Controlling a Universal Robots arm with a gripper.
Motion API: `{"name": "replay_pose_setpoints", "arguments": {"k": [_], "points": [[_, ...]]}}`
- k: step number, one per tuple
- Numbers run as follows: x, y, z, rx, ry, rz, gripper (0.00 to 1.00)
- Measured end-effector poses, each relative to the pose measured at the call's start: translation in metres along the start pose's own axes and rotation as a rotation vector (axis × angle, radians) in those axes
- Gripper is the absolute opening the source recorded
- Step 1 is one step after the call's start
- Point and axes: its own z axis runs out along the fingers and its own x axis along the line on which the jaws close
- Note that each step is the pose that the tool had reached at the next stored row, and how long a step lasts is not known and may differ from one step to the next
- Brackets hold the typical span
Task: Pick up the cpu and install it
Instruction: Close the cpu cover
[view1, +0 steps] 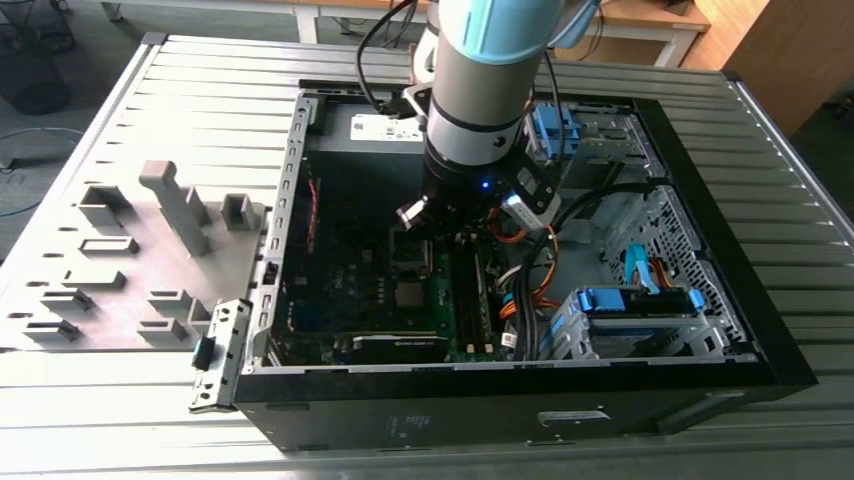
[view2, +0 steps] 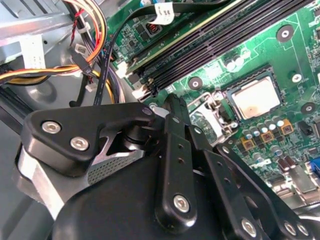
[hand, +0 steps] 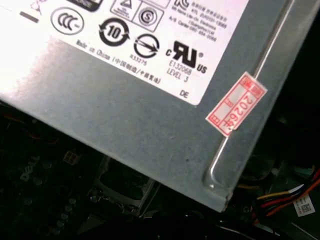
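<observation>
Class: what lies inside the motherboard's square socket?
The cpu lies in the socket, its silver-grey top showing. Whatever is beneath it is covered.

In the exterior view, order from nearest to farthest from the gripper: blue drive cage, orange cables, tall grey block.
1. orange cables, beside the gripper.
2. blue drive cage, inside the case, exterior view's right.
3. tall grey block, outside the case, exterior view's left.

Gripper (view2: 175, 115) hides motherboard (view2: 250, 55) part; white label (hand: 225, 30) on grey box (hand: 125, 125) cut by edge.
</observation>
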Motion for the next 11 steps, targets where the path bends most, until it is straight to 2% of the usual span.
{"name": "replay_pose_setpoints", "arguments": {"k": [4, 8, 11], "points": [[0.0, 0.0001, 0.0002, -0.0008, -0.0004, 0.0, 0.11], [-0.0006, 0.0012, 0.001, -0.0102, -0.0043, -0.011, 0.11], [-0.0012, 0.0024, 0.0027, -0.0116, -0.0037, -0.025, 0.11]]}}
